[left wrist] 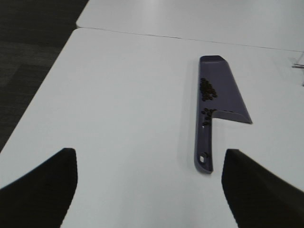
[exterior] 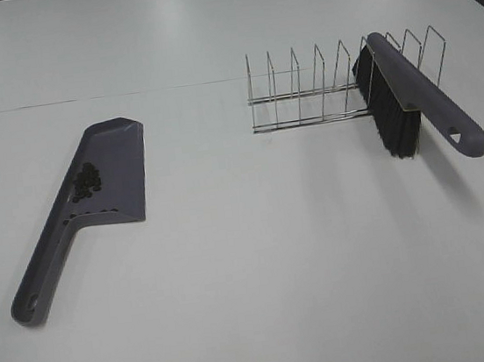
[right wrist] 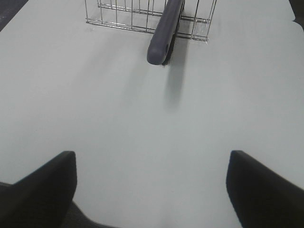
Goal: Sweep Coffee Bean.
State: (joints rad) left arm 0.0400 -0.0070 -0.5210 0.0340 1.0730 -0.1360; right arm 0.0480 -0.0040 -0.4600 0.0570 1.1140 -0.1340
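The coffee beans (exterior: pixel 87 180) lie in a small dark cluster inside a purple-grey dustpan (exterior: pixel 122 165) lying flat on the left of the white table, its handle toward the front. They also show in the left wrist view (left wrist: pixel 207 93) on the dustpan (left wrist: pixel 229 97). A purple-grey brush (exterior: pixel 427 98) with black bristles (exterior: pixel 390 117) rests in a wire rack (exterior: pixel 302 94) at the right; the right wrist view shows its handle (right wrist: pixel 164 33). My left gripper (left wrist: pixel 148 156) is open and empty, short of the dustpan's handle. My right gripper (right wrist: pixel 151 156) is open and empty, well short of the brush. Neither gripper shows in the exterior view.
The wire rack (right wrist: pixel 123 14) has several upright dividers. A seam (exterior: pixel 91 99) runs across the table behind the dustpan. The table's left edge and dark floor (left wrist: pixel 28 47) lie beside the left gripper.
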